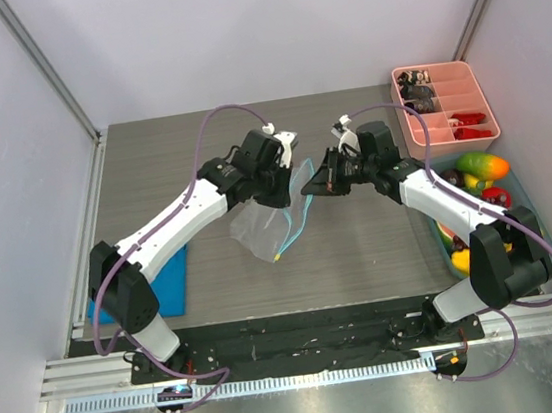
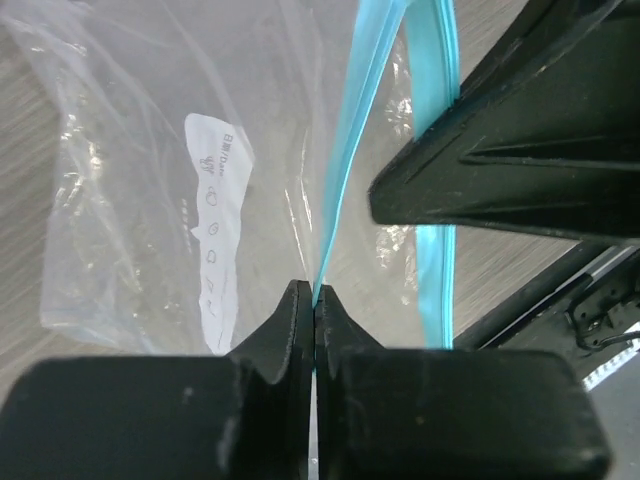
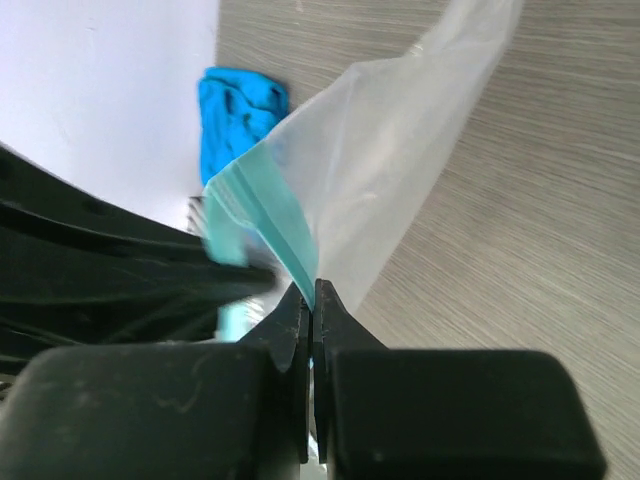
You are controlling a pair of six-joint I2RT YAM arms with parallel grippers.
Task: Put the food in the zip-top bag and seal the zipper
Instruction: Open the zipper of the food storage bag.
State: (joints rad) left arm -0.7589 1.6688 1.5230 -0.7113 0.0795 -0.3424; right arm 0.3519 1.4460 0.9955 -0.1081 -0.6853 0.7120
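The clear zip-top bag hangs above the middle of the table, held by both arms at its mouth. My left gripper is shut on one lip of the teal zipper. My right gripper is shut on the other lip of the zipper. The bag looks empty, with a white label on its side; it also shows in the right wrist view. The food lies in a bin at the right edge: orange, yellow, green and red toy fruits.
A pink tray with small dark and red items stands at the back right. A flat blue cloth lies at the front left beside the left arm; it also shows in the right wrist view.
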